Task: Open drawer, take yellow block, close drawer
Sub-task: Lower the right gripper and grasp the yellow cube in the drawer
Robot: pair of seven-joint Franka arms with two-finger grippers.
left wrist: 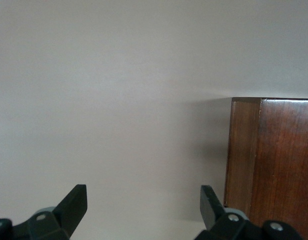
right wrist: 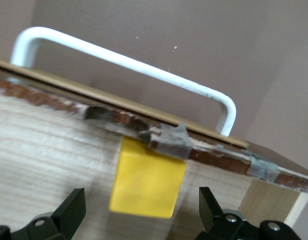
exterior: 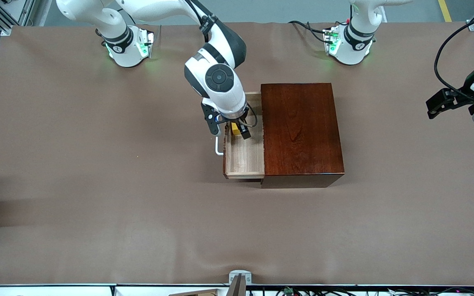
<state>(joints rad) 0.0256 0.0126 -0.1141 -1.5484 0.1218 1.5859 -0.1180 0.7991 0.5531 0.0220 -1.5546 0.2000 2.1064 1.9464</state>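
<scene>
The drawer [exterior: 245, 158] is pulled out of the dark reddish-brown wooden box [exterior: 300, 131] toward the right arm's end of the table, its white handle [exterior: 218, 149] on the outer face. The yellow block [exterior: 235, 129] lies on the drawer's pale floor against the front wall; it also shows in the right wrist view [right wrist: 146, 182], below the handle [right wrist: 124, 60]. My right gripper [exterior: 237, 130] is open, above the drawer, with the block below its fingers [right wrist: 69, 210] and not gripped. My left gripper [exterior: 447, 105] is open and empty, waiting high over the table at the left arm's end.
The brown table cover [exterior: 97, 185] spreads all around the box. The left wrist view shows the cover and a corner of the box [left wrist: 274, 160]. The arms' bases [exterior: 128, 45] stand along the table's edge farthest from the front camera.
</scene>
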